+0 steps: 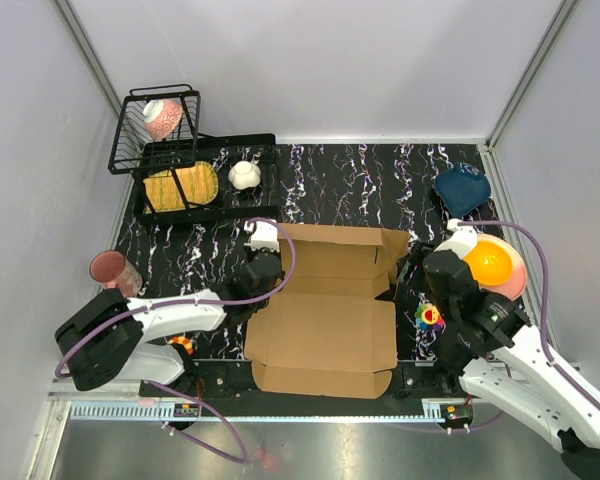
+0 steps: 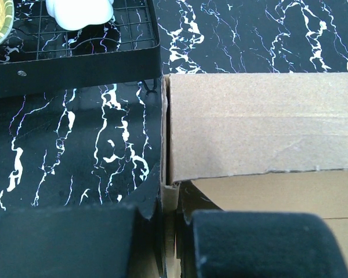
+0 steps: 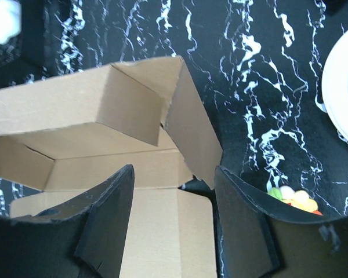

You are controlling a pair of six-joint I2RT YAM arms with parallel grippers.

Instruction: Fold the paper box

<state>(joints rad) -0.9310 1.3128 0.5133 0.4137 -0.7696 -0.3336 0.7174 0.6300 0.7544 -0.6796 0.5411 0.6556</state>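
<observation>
The paper box (image 1: 325,330) is a brown cardboard sheet lying mid-table, its back panel and side flaps partly raised. My left gripper (image 1: 273,283) is at the box's back left corner. In the left wrist view it (image 2: 171,202) is shut on the thin edge of the left side flap, with the raised back panel (image 2: 261,133) just beyond. My right gripper (image 1: 412,270) is at the back right corner. In the right wrist view it (image 3: 174,214) is open over the box floor (image 3: 156,231), and the upright right flap (image 3: 191,133) leans just ahead of its fingers.
A black wire rack (image 1: 195,205) at the back left holds a yellow plate (image 1: 180,185), a white item (image 1: 244,175) and a pink object (image 1: 163,117). A pink cup (image 1: 113,270) stands at the left. A blue bowl (image 1: 463,189), a plate (image 1: 495,265) and a colourful toy (image 1: 429,318) are at the right.
</observation>
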